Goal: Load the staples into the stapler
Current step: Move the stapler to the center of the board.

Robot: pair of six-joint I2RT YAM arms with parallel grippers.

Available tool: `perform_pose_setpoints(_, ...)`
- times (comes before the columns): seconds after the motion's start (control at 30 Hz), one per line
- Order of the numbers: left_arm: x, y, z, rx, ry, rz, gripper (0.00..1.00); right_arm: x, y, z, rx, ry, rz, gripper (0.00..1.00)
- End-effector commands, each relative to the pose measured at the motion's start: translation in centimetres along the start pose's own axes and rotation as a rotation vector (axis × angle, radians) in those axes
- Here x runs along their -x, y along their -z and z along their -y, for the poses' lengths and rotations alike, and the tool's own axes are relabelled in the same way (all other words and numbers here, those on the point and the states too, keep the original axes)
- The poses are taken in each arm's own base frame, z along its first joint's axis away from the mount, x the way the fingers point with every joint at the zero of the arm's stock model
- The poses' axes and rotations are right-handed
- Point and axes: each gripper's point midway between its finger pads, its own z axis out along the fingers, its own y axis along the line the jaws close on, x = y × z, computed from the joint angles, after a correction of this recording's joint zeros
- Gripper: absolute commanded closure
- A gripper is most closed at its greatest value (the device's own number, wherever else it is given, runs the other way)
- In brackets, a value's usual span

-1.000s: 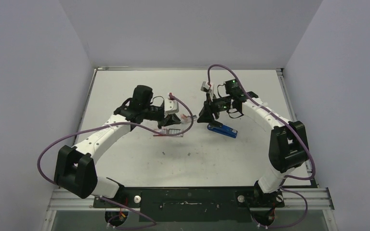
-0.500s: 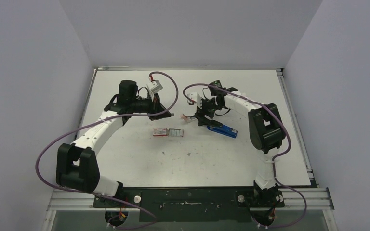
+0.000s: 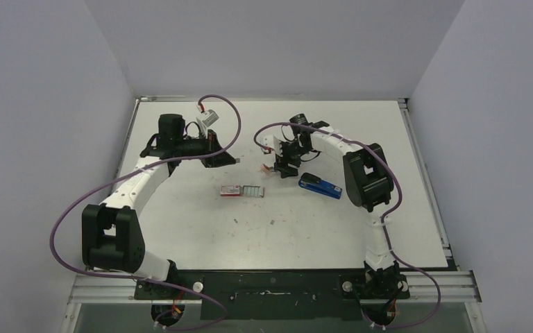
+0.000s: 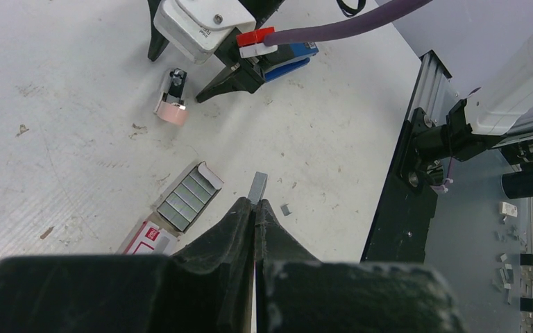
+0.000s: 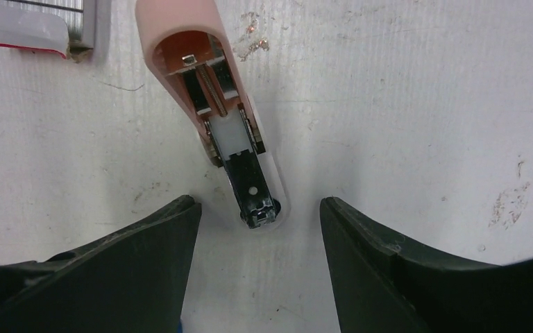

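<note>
Left pincer clamps a grey staple strip, right pincer gapes; I'd carry it level to the small pink stapler.

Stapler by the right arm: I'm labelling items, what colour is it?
The stapler is blue with a black end, best seen in the top external view.

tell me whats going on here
The left gripper is shut on a short staple strip, holding it above the table near the open staple box. The right gripper is open, its fingers on either side of a small pink stapler-like piece that lies opened up on the table, not touching it. The blue stapler lies close by, not held.
</note>
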Motion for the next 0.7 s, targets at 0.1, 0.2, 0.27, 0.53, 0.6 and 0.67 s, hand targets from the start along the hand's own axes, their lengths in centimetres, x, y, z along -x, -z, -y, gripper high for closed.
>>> perform_pose_setpoints(0.1,1.9,0.9,-0.2,0.012,0.021,0.029,1.00,1.0,-1.2,-1.5,0.074,0.001,0.029,0.53)
perform_pose_setpoints(0.2,1.7,1.2,-0.6,0.035,0.037,0.023,1.00,1.3,-1.1,-2.5,0.068,-0.038,0.045,0.67)
perform_pose_setpoints(0.27,1.6,1.4,-0.8,0.052,0.042,0.017,1.00,1.5,-0.9,-3.3,0.061,-0.057,0.056,0.73)
perform_pose_setpoints(0.53,0.9,2.2,-0.9,0.103,0.037,-0.047,1.00,3.1,1.0,-6.8,-0.095,-0.245,0.068,0.92)
perform_pose_setpoints(0.6,0.6,2.3,-0.7,0.104,0.041,-0.061,1.00,2.9,1.5,-8.0,-0.157,-0.305,0.050,0.93)
perform_pose_setpoints(0.67,0.4,2.4,-0.6,0.104,0.059,-0.077,1.00,3.3,2.0,-9.2,-0.188,-0.329,0.039,0.93)
